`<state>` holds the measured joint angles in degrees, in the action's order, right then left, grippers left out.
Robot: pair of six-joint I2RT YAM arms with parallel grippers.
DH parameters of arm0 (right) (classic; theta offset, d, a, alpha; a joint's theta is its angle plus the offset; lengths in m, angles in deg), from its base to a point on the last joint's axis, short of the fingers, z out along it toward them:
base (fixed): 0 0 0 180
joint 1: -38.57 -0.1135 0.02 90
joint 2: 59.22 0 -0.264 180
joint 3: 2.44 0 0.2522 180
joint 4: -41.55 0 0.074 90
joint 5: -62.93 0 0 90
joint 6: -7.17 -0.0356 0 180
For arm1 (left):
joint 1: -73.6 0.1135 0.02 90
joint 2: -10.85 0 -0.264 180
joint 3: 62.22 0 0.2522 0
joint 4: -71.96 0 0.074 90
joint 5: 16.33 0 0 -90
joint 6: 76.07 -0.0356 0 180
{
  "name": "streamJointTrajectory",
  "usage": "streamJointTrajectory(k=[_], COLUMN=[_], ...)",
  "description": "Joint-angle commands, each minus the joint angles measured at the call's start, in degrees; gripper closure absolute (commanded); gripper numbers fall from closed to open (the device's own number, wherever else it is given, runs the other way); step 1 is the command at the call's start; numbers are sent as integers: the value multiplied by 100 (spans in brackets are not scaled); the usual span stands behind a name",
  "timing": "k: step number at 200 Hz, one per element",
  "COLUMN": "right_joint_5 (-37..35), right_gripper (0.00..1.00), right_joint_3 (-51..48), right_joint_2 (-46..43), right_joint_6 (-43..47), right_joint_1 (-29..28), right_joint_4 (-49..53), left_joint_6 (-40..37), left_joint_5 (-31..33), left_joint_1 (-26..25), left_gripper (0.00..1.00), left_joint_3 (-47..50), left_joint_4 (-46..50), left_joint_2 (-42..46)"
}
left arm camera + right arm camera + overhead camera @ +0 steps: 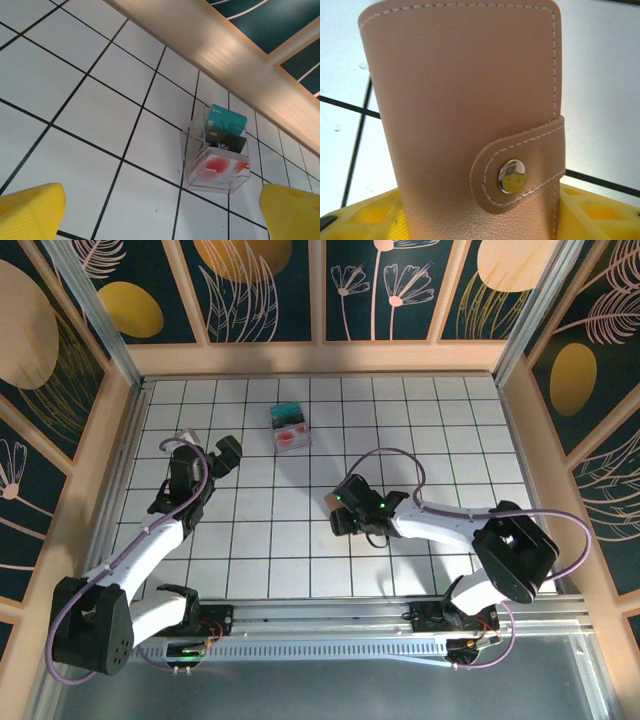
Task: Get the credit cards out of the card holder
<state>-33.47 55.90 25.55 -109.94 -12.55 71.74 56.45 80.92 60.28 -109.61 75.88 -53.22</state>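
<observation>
One folded tan-pink leather card holder (pixel 465 100), its snap shut, stands between the right gripper (pixel 340 510)'s yellow fingers (pixel 365 217) mid-table; I cannot tell whether they pinch it. The left gripper (pixel 160 220) gapes wide over bare white tiled table (pixel 290 545). One clear plastic box (pixel 215 160) sits near the wooden back wall (pixel 320 358), with three cards (pixel 227 122) upright inside.

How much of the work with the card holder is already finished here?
Nothing looks done: the card holder is folded, its snap fastened. In hand: the right gripper has its yellow fingers beside it; a firm grip is unclear. The left gripper stands open, apart. Left: unsnap, unfold, pull the cards out.
</observation>
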Motion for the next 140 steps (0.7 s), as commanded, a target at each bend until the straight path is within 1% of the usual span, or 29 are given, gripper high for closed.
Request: streamJointTrajectory(k=[1, 17, 37, 63, 80, 115, 140], right_joint_5=[-187, -179, -161, -159, -152, -95, -30], right_gripper=[43, 43, 44, 44, 44, 44, 44], right_joint_3=[-68, -102, -137, -134, -117, -55, -16], right_joint_2=[-233, -327, -434, -536, -583, -593, -594], right_joint_6=[100, 153, 231, 327, 360, 412, 426], right_joint_1=[-39, -34, -40, -48, -48, -43, -50], right_joint_4=[-529, -804, -1157, -1527, -1683, -1849, -2019], left_joint_6=[219, 345, 501, 684, 763, 829, 898], left_joint_5=[-309, -440, -698, -1370, -1621, -2183, -2310], left_joint_1=[-121, -324, -717, -1230, -1502, -1786, -1822], left_gripper=[1, 1, 1, 1, 1, 1, 1], left_joint_3=[-197, -215, -195, -120, -126, -161, -255], left_joint_4=[270, 298, 178, -359, -665, -1532, -1674], left_joint_2=[-1, 1, -132, -404, -529, -698, -920])
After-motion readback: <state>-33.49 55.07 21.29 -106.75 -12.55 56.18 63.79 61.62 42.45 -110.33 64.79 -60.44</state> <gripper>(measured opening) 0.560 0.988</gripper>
